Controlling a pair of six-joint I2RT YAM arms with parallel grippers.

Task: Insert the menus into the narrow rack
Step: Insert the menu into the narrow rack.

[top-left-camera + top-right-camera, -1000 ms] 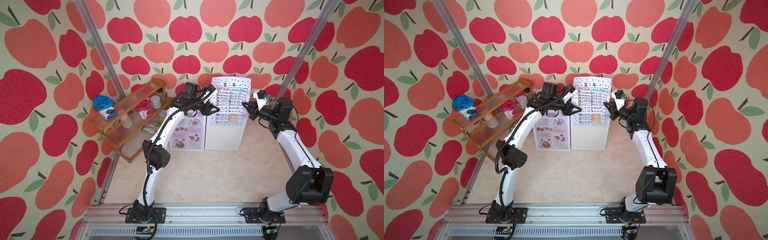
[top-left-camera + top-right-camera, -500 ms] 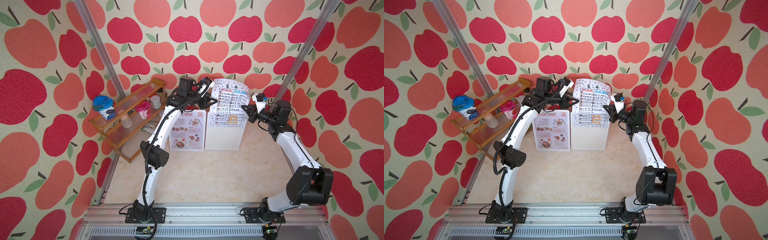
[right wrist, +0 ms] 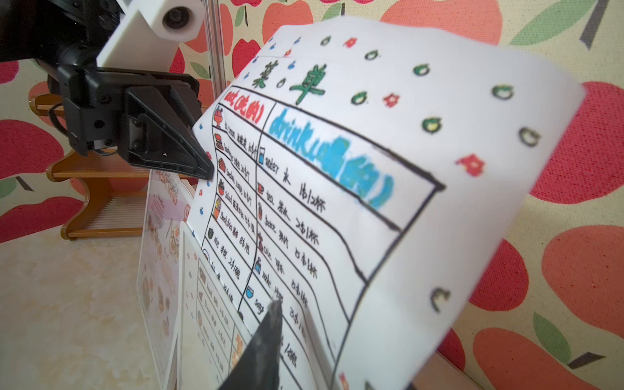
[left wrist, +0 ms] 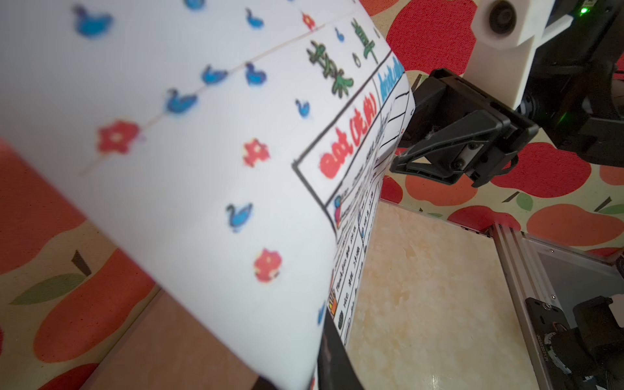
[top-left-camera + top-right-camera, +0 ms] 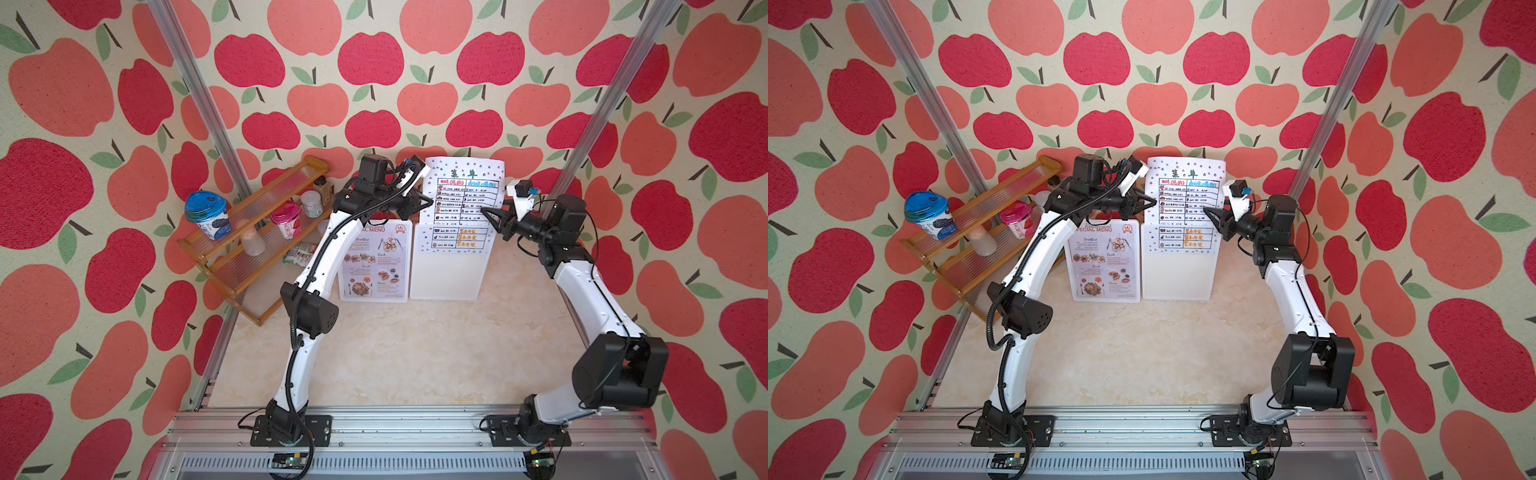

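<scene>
I'm counting two menus, two clear racks standing side by side at the back of the surface (image 5: 415, 353), one wooden shelf (image 5: 266, 195) and two arms. The photo menu (image 5: 376, 266), red-headed with food pictures, is sitting fully inside the shelf-side rack (image 5: 374, 298). The table menu (image 5: 461, 195), white with a black grid, dotted border and orange lines, is standing only partway in the other rack (image 5: 446, 276), its top bowing above. The left tool (image 5: 427, 202) is pinching one edge; the right tool (image 5: 489, 218) is sitting with jaws parted at the opposite edge. The shelf is carrying a blue-lidded tub (image 5: 206, 214) and a pink-lidded cup (image 5: 286, 218).
</scene>
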